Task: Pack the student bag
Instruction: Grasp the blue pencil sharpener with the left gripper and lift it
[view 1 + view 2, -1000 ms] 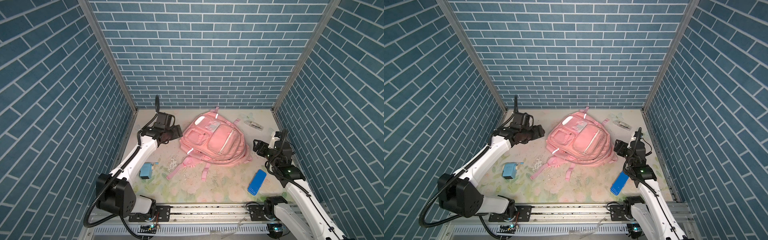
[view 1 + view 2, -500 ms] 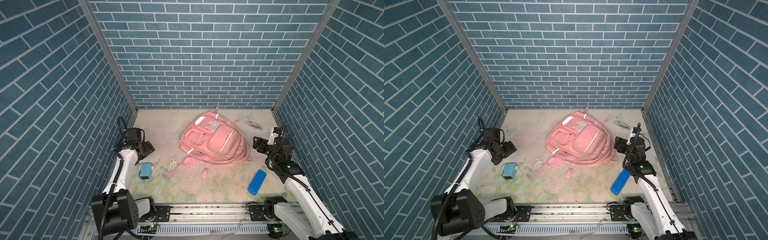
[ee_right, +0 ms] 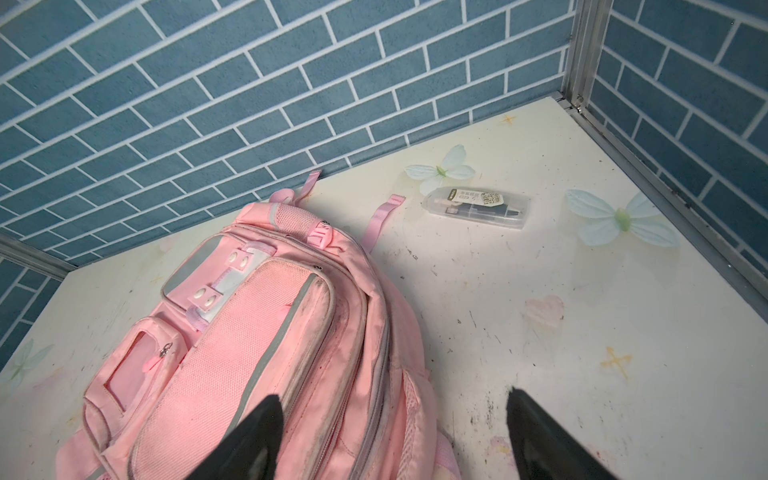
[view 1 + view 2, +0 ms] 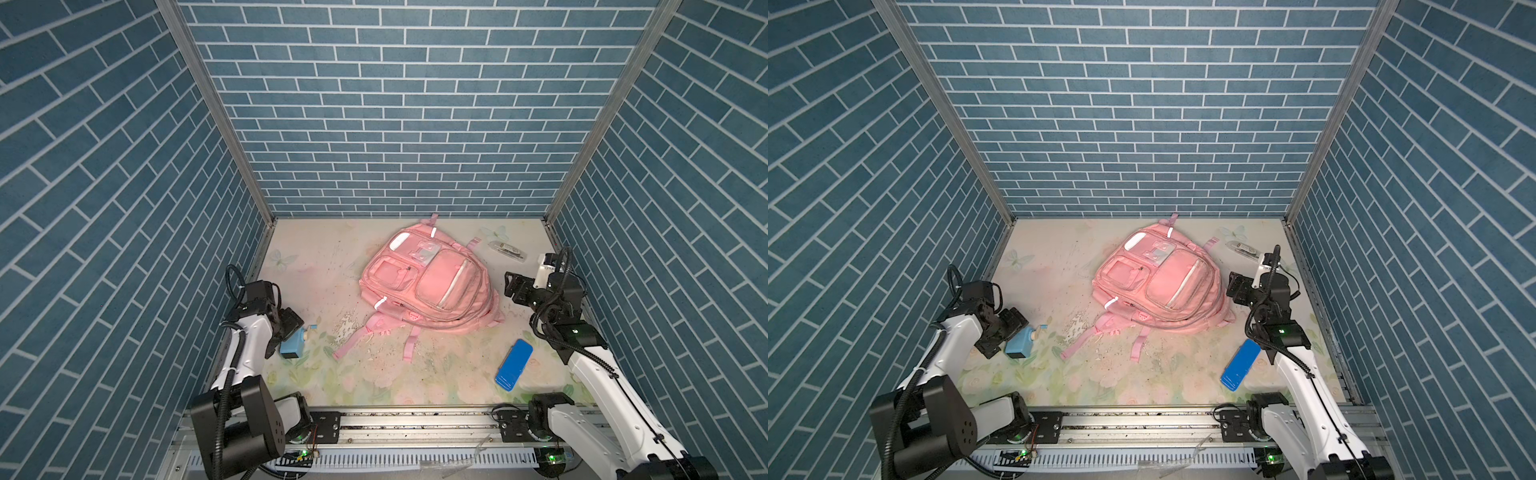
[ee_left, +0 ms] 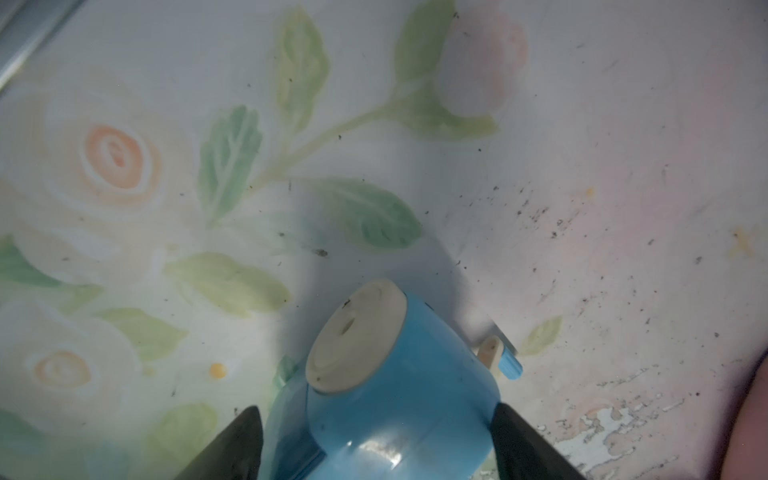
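Your left gripper (image 5: 376, 432) straddles the sharpener (image 5: 399, 365), jaws wide, ready to pinch it; your right gripper (image 3: 392, 424) hangs open beside the bag (image 3: 257, 357), likely to steady it

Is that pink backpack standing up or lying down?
Lying down. The student bag rests flat on the table, front pockets facing up, its straps trailing loose on the surface.

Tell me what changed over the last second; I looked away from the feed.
The left pincer pulled back from beside the student bag and now straddles the blue sharpener, open. The right pincer, bag, blue case and pen box stayed put.
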